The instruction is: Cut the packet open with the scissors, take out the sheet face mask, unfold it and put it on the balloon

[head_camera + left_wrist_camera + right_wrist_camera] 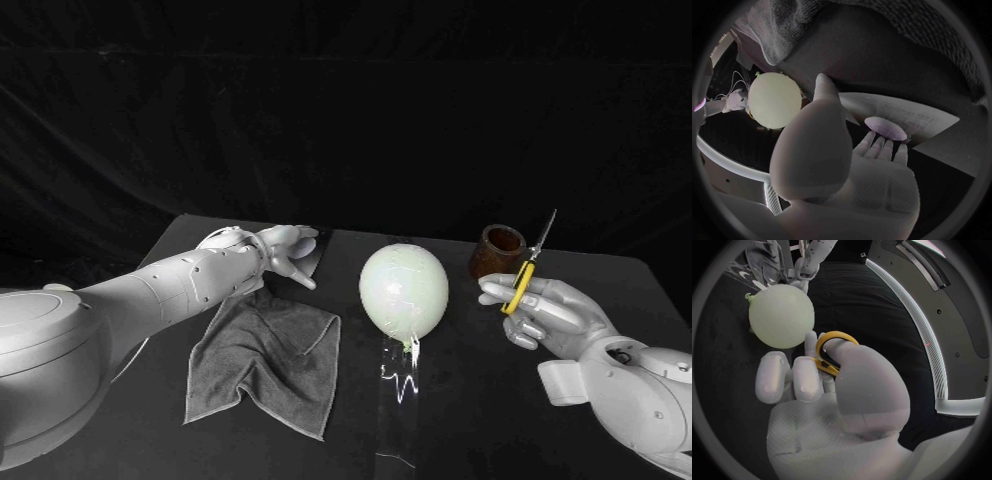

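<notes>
My right hand (548, 310) grips the scissors (528, 266), blades up, near the balloon (404, 290); a loose swing might burst it. My left hand (271, 245) lies over the packet (907, 116) on the bench (476, 400); whether it grips, I cannot tell.

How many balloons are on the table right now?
1: the balloon sits mid-table, between the grey cloth and the brown cup. I see no other, though one could be hidden.
</notes>
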You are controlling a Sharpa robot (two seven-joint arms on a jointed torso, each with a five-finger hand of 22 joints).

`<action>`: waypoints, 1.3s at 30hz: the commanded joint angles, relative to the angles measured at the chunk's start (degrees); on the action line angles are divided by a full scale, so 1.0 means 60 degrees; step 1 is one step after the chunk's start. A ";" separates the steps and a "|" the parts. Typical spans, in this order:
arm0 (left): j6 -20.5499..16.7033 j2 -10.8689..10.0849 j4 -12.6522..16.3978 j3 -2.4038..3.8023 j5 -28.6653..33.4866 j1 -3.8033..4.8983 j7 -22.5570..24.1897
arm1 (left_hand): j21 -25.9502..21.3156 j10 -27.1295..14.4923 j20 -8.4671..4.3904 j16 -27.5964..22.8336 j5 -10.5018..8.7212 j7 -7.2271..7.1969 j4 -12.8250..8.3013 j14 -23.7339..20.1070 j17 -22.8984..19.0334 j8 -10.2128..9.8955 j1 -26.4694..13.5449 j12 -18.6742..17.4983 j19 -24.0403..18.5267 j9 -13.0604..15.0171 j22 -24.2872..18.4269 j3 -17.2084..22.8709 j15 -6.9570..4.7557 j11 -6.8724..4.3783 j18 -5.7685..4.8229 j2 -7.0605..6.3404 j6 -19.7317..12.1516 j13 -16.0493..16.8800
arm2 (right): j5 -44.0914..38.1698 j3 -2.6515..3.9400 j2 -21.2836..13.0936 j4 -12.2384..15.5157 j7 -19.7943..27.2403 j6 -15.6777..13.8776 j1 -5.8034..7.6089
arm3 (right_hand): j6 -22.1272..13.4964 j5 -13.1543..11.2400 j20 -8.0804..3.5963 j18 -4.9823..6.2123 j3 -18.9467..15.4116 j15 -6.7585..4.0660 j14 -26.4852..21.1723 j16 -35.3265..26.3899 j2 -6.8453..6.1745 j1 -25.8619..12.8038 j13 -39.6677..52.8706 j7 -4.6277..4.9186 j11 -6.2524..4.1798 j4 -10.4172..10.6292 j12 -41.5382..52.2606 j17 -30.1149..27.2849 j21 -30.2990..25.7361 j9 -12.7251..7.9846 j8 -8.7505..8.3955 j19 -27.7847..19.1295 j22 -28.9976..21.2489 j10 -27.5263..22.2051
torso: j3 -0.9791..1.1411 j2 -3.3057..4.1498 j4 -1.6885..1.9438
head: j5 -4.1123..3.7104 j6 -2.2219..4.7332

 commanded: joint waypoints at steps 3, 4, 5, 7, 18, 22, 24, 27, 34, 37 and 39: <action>0.1149 0.0049 -0.0019 -0.0094 -0.0416 -0.0182 -0.0766 | 0.0027 0.0296 -0.0039 0.0156 0.0057 0.1034 -0.0056 0.0307 0.0151 0.0147 0.0247 0.0113 0.0132 0.0150 0.0018 0.0308 0.0372 0.0339 0.0488 0.0037 0.0318 0.0054 | -0.0129 0.0007 0.0006 0.0022 0.0069 0.0080 -0.0001 | 0.0096 -0.0007 -0.0019 0.0144 0.0067 0.0000 0.0020 -0.0026 0.0375 0.0247 -0.0011 -0.0007 -0.0767 0.0011 -0.0006 -0.0045 -0.0035 0.0009 -0.0067 -0.0010 0.0089 0.1958 | 0.0001 -0.0005 -0.0002 | 0.0035 -0.0004; 0.1184 0.0048 -0.0019 -0.0094 -0.0383 -0.0182 -0.0795 | 0.0030 0.0353 -0.0018 0.0185 0.0058 0.1069 -0.0057 0.0372 0.0181 0.0165 0.0276 0.0129 0.0139 0.0174 0.0020 0.0370 0.0399 0.0374 0.0511 0.0059 0.0364 0.0063 | -0.0130 0.0007 0.0007 0.0022 0.0071 0.0077 -0.0001 | 0.0096 -0.0007 -0.0019 0.0144 0.0067 0.0000 0.0020 -0.0026 0.0375 0.0247 -0.0011 -0.0007 -0.0767 0.0011 -0.0006 -0.0045 -0.0035 0.0009 -0.0067 -0.0010 0.0089 0.1958 | 0.0001 -0.0005 -0.0004 | 0.0036 -0.0001; 0.1202 0.0045 -0.0013 -0.0094 -0.0324 -0.0182 -0.0819 | 0.0060 0.0515 0.0099 0.0274 0.0055 0.1190 -0.0063 0.0568 0.0261 0.0222 0.0391 0.0176 0.0213 0.0238 0.0039 0.0546 0.0492 0.0494 0.0585 0.0140 0.0501 0.0084 | -0.0131 0.0007 0.0008 0.0022 0.0072 0.0074 -0.0001 | 0.0096 -0.0007 -0.0019 0.0144 0.0067 0.0000 0.0020 -0.0026 0.0375 0.0247 -0.0011 -0.0007 -0.0767 0.0011 -0.0006 -0.0045 -0.0035 0.0009 -0.0067 -0.0010 0.0089 0.1958 | 0.0002 -0.0001 -0.0002 | 0.0036 0.0000; 0.1229 0.0039 0.0001 -0.0093 -0.0192 -0.0182 -0.0854 | 0.0093 0.0610 0.0285 0.0322 0.0038 0.1269 -0.0060 0.0679 0.0298 0.0263 0.0563 0.0181 0.0295 0.0272 0.0057 0.0785 0.0581 0.0577 0.0677 0.0316 0.0578 0.0080 | -0.0133 0.0007 0.0012 0.0019 0.0074 0.0068 -0.0001 | 0.0099 -0.0007 -0.0019 0.0144 0.0072 -0.0001 0.0020 -0.0027 0.0374 0.0240 -0.0011 -0.0008 -0.0768 0.0006 -0.0008 -0.0044 -0.0036 0.0009 -0.0068 -0.0010 0.0090 0.1970 | 0.0004 0.0001 -0.0002 | 0.0040 -0.0008; 0.1255 0.0018 0.0045 -0.0092 0.0122 -0.0184 -0.0913 | 0.0408 0.1950 0.0318 0.0734 -0.0031 0.1337 -0.0205 0.1783 0.0680 0.0670 0.1428 0.0335 0.1153 0.0705 0.0217 0.2432 0.0645 0.0663 0.0744 0.1893 0.1468 0.0133 | -0.0113 0.0007 -0.0044 0.0054 0.0064 0.0005 0.0001 | 0.0117 -0.0006 -0.0024 0.0152 0.0099 -0.0008 0.0014 -0.0041 0.0369 0.0194 0.0000 -0.0015 -0.0777 -0.0026 -0.0011 -0.0054 -0.0070 0.0011 -0.0075 -0.0031 0.0069 0.2056 | 0.0018 0.0000 -0.0019 | 0.0103 -0.0021; 0.1189 0.0008 0.0038 -0.0094 0.0146 -0.0185 -0.0903 | 0.0515 0.2376 0.0313 0.0867 -0.0031 0.1312 -0.0318 0.2174 0.0794 0.0802 0.1702 0.0365 0.1453 0.0829 0.0257 0.2578 0.0631 0.0641 0.0771 0.2092 0.1754 0.0153 | -0.0103 0.0007 -0.0065 0.0060 0.0064 -0.0019 0.0003 | 0.0120 -0.0006 -0.0025 0.0151 0.0105 -0.0009 0.0013 -0.0046 0.0368 0.0185 0.0004 -0.0017 -0.0780 -0.0033 -0.0010 -0.0060 -0.0065 0.0011 -0.0078 -0.0026 0.0075 0.2074 | 0.0012 -0.0005 -0.0019 | 0.0095 -0.0016; 0.1156 0.0001 0.0039 -0.0095 0.0153 -0.0186 -0.0891 | 0.0538 0.2510 0.0317 0.0905 -0.0031 0.1302 -0.0353 0.2283 0.0826 0.0849 0.1772 0.0383 0.1521 0.0880 0.0265 0.2612 0.0620 0.0631 0.0773 0.2131 0.1866 0.0163 | -0.0111 0.0007 -0.0067 0.0063 0.0063 -0.0024 0.0003 | 0.0121 -0.0006 -0.0026 0.0152 0.0109 -0.0010 0.0011 -0.0051 0.0367 0.0181 0.0007 -0.0018 -0.0781 -0.0038 -0.0010 -0.0066 -0.0069 0.0011 -0.0079 -0.0029 0.0073 0.2084 | 0.0013 0.0006 -0.0007 | 0.0091 -0.0008; 0.1126 -0.0012 0.0042 -0.0098 0.0156 -0.0186 -0.0879 | 0.0621 0.2989 0.0321 0.1040 -0.0029 0.1260 -0.0441 0.2653 0.0935 0.1018 0.1929 0.0464 0.1760 0.1049 0.0296 0.2690 0.0594 0.0596 0.0796 0.2231 0.2257 0.0204 | -0.0117 0.0007 -0.0064 0.0061 0.0063 -0.0033 0.0003 | 0.0121 -0.0006 -0.0026 0.0153 0.0110 -0.0011 0.0011 -0.0052 0.0367 0.0179 0.0008 -0.0019 -0.0781 -0.0040 -0.0009 -0.0069 -0.0073 0.0011 -0.0079 -0.0031 0.0070 0.2088 | 0.0015 -0.0001 -0.0001 | 0.0096 -0.0006; 0.0955 -0.0065 0.0044 -0.0147 0.0149 -0.0187 -0.0835 | 0.1004 0.4349 0.0314 0.1450 -0.0031 0.1088 -0.0730 0.3901 0.1249 0.1472 0.2243 0.0608 0.2911 0.1459 0.0428 0.2846 0.0487 0.0451 0.0913 0.2344 0.3347 0.0272 | -0.0144 0.0007 -0.0051 0.0056 0.0065 -0.0048 0.0003 | 0.0123 -0.0006 -0.0027 0.0157 0.0115 -0.0012 0.0009 -0.0057 0.0367 0.0174 0.0012 -0.0020 -0.0783 -0.0045 -0.0008 -0.0074 -0.0087 0.0011 -0.0081 -0.0040 0.0060 0.2099 | 0.0008 0.0008 0.0009 | 0.0117 0.0016; 0.0756 -0.0098 0.0057 -0.0159 0.0146 -0.0188 -0.0712 | 0.1356 0.5404 0.0326 0.1757 -0.0028 0.0994 -0.0872 0.4823 0.1464 0.1834 0.2414 0.0765 0.3950 0.1768 0.0550 0.3009 0.0446 0.0393 0.0959 0.2423 0.4292 0.0334 | -0.0157 0.0007 -0.0041 0.0047 0.0066 -0.0051 0.0004 | 0.0125 -0.0006 -0.0028 0.0157 0.0120 -0.0013 0.0008 -0.0061 0.0367 0.0169 0.0016 -0.0021 -0.0784 -0.0051 -0.0007 -0.0080 -0.0088 0.0011 -0.0083 -0.0041 0.0060 0.2112 | 0.0008 0.0007 0.0012 | 0.0130 0.0023; 0.0635 -0.0116 0.0073 -0.0164 0.0160 -0.0188 -0.0619 | 0.1480 0.5883 0.0329 0.1884 -0.0028 0.0944 -0.0915 0.5239 0.1550 0.1913 0.2478 0.0822 0.4349 0.1776 0.0582 0.3115 0.0426 0.0364 0.0977 0.2463 0.4533 0.0355 | -0.0164 0.0007 -0.0036 0.0042 0.0065 -0.0053 0.0004 | 0.0125 -0.0006 -0.0028 0.0157 0.0120 -0.0013 0.0008 -0.0061 0.0367 0.0169 0.0016 -0.0021 -0.0784 -0.0051 -0.0007 -0.0080 -0.0088 0.0011 -0.0083 -0.0041 0.0060 0.2112 | 0.0006 0.0008 0.0006 | 0.0149 0.0026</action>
